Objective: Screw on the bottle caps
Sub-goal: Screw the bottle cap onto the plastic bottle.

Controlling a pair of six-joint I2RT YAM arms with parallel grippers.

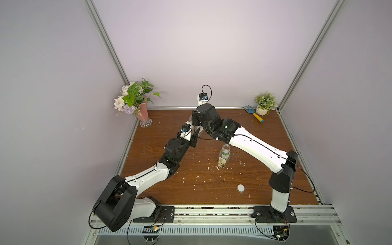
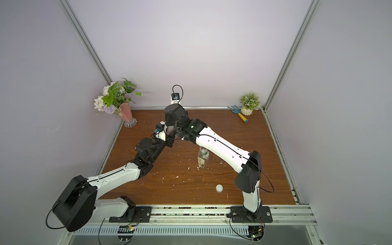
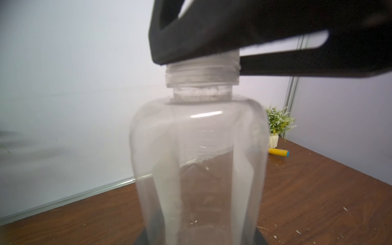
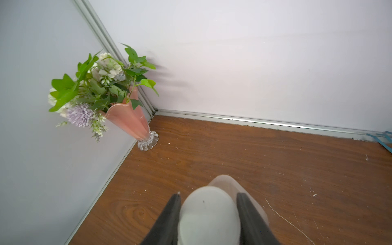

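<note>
Neither cap looked fully on. The right claw (image 4: 209, 196) pinched one white cap (image 4: 210, 220) between its two fingers and held it on the mouth of the squarish bottle (image 3: 197, 159). The left claw (image 1: 196, 134) clasped that bottle's body from both sides, just above the centre of the frame. Bare thread (image 3: 201, 72) showed under the right claw's fingers, so this cap probably needed more turns. The round bottle (image 1: 224, 156) stood open near the middle of the surface (image 1: 212, 195), and the second cap (image 1: 241, 187) lay apart from it, toward the lower right; that pair was not yet begun. Only the left wrist view showed the thread, and the right wrist view best showed the cap gripped. In both top views the right arm hid that joint, yet they alone showed the round bottle and second cap
</note>
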